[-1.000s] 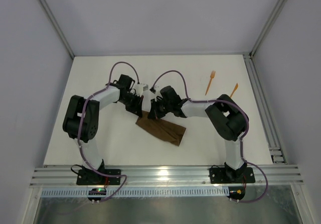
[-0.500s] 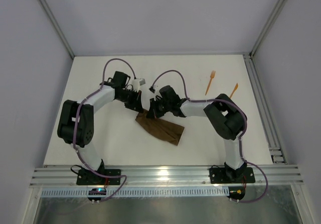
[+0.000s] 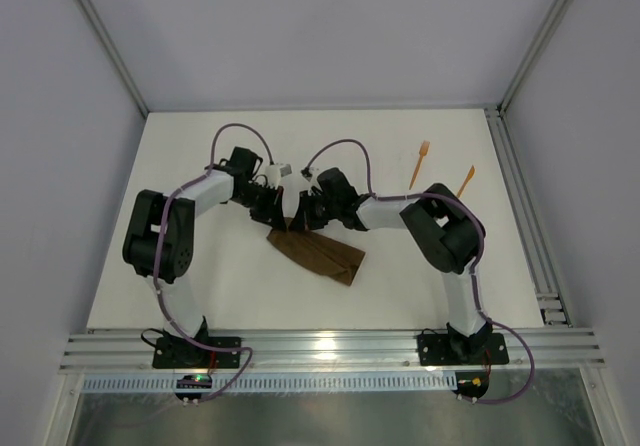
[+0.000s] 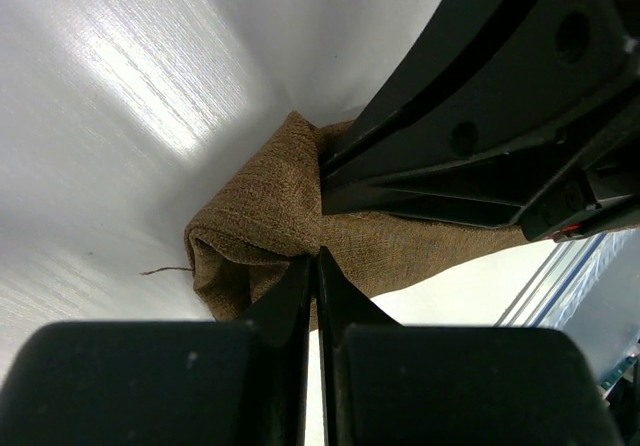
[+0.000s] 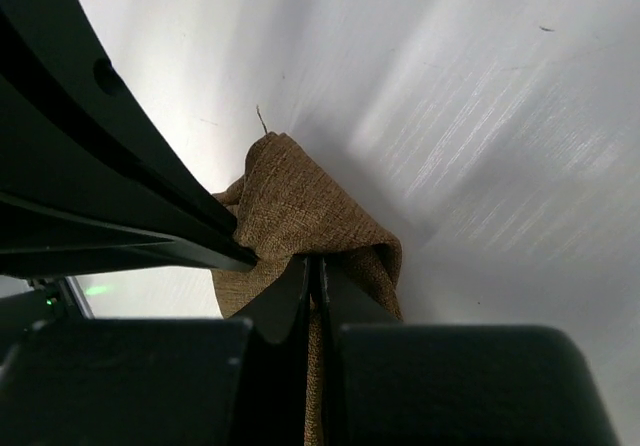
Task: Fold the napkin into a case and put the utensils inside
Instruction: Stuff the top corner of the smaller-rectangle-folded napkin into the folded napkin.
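Note:
The dark brown napkin point(image 3: 322, 256) lies folded as a slanted strip in the middle of the white table point(image 3: 200, 266). Both grippers meet at its upper left end. My left gripper point(image 3: 279, 220) is shut on a bunched edge of the napkin point(image 4: 262, 228), with the cloth pinched at my left gripper's tips point(image 4: 313, 262). My right gripper point(image 3: 301, 222) is shut on the same end; folds of the napkin point(image 5: 302, 202) rise around my right gripper's tips point(image 5: 315, 264). The utensils lie apart at the back right: an orange fork point(image 3: 418, 164) and a plain pointed orange piece point(image 3: 466, 179).
The right arm's black finger point(image 4: 470, 126) crosses the left wrist view close above the cloth, and the left arm's finger point(image 5: 90, 181) crosses the right wrist view. Metal rails run along the table's right and front edges, and grey walls enclose the other sides.
Both grippers have kept their hold on the napkin's upper left end and drawn it slightly left. The left arm's elbow swung outward and came back.

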Robot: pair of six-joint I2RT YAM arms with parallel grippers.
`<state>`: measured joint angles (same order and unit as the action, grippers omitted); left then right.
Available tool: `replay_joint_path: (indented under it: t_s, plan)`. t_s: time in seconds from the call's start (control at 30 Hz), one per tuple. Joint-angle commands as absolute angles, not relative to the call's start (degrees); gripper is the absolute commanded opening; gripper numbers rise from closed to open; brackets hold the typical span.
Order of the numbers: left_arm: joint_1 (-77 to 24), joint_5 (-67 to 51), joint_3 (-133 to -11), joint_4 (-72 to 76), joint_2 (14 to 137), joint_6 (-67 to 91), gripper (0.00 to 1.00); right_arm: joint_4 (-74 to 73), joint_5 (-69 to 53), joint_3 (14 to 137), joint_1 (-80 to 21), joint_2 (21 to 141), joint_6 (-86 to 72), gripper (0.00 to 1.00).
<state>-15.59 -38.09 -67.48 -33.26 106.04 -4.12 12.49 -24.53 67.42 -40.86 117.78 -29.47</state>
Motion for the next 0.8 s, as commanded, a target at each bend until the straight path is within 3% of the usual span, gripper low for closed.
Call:
replay_joint_path:
  t_s: [0.0, 0.17, 0.3, 0.5, 0.77]
  plan:
    - [-15.4, -39.1, -69.0, -33.8, 106.1, -5.1, 0.00, 18.9, -23.1, 69.2, -40.2, 119.1, -34.4, 0.03]
    - [-15.4, -36.6, -69.3, -35.5, 106.8, -6.4, 0.05, 21.6, -24.8, 69.1, -40.1, 119.5, -35.5, 0.04]
    - [-15.6, -35.8, -69.3, -36.8, 108.5, -7.4, 0.11, 19.1, -24.7, 69.8, -40.0, 119.7, -34.0, 0.14]
    - [-15.6, -33.1, -69.4, -37.5, 111.0, -7.5, 0.03, 13.2, -23.9, 71.2, -40.0, 117.3, -29.7, 0.36]
    - [-15.6, -33.2, -68.9, -35.9, 110.1, -6.3, 0.01, 0.4, -23.0, 71.3, -40.1, 112.3, -19.3, 0.40]
